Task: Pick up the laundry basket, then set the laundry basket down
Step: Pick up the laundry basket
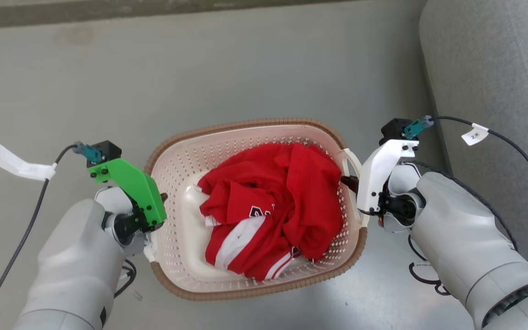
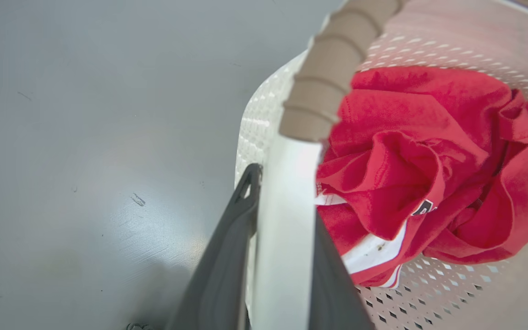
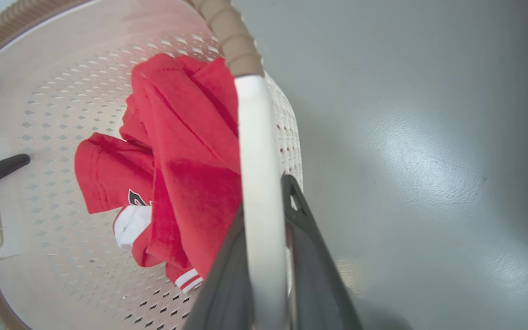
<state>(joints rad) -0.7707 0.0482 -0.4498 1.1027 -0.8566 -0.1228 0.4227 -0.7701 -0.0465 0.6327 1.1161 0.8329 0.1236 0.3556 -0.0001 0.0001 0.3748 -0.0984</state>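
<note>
The laundry basket [image 1: 255, 124] is an oval cream basket with perforated walls and a brown woven-look rim, in the middle of the head view. A crumpled red garment with white stripes [image 1: 273, 206] lies inside. My left gripper [image 1: 163, 198], under a green mount, is shut on the basket's left white handle [image 2: 287, 183], which runs between its dark fingers [image 2: 227, 256]. My right gripper [image 1: 347, 181], under a white mount, is shut on the right white handle [image 3: 257, 137]. I cannot tell whether the basket rests on the floor.
Smooth grey floor [image 1: 154, 73] surrounds the basket. A grey upholstered piece [image 1: 488, 68] stands close on the right, behind my right arm. Black cables with white tags [image 1: 475, 134] trail from both wrists. A darker strip [image 1: 108, 11] runs along the far edge.
</note>
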